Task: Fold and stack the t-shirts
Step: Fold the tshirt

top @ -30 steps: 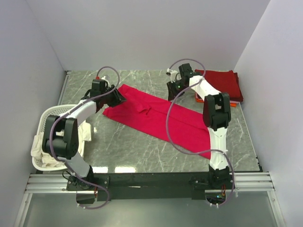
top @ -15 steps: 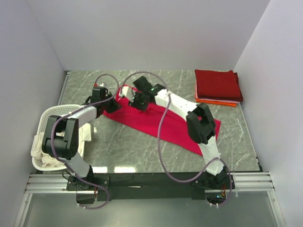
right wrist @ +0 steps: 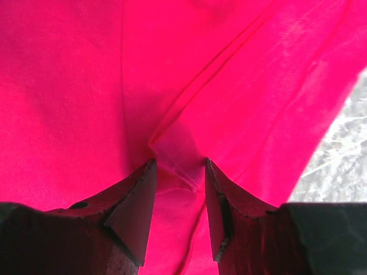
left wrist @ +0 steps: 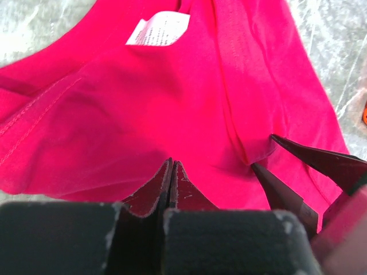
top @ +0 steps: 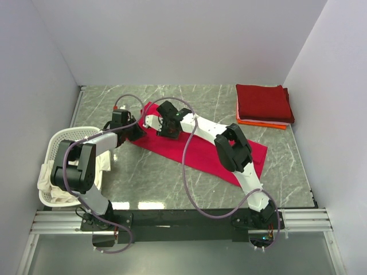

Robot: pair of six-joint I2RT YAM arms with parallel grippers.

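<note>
The crimson t-shirt (top: 202, 153) is spread across the bench (top: 149, 175) from ten o'clock to four o'clock. Its ten o'clock end is pinched by the left gripper (top: 137, 130), jaws clenched. A ridge nearby is straddled by the right gripper (right wrist: 178, 166), jaws half parted. A fold appears to be under way, and the right jaws must be closed next.

The white-and-black left arm (top: 98, 139) reaches low and forward, its black two-finger left gripper (left wrist: 170, 167) pinched tight on the crimson-red cloth t-shirt (left wrist: 172, 103). The matching right arm (top: 232, 152) stretches across to the left, and the right gripper (right wrist: 179, 172) points down with its jaws parted.
</note>
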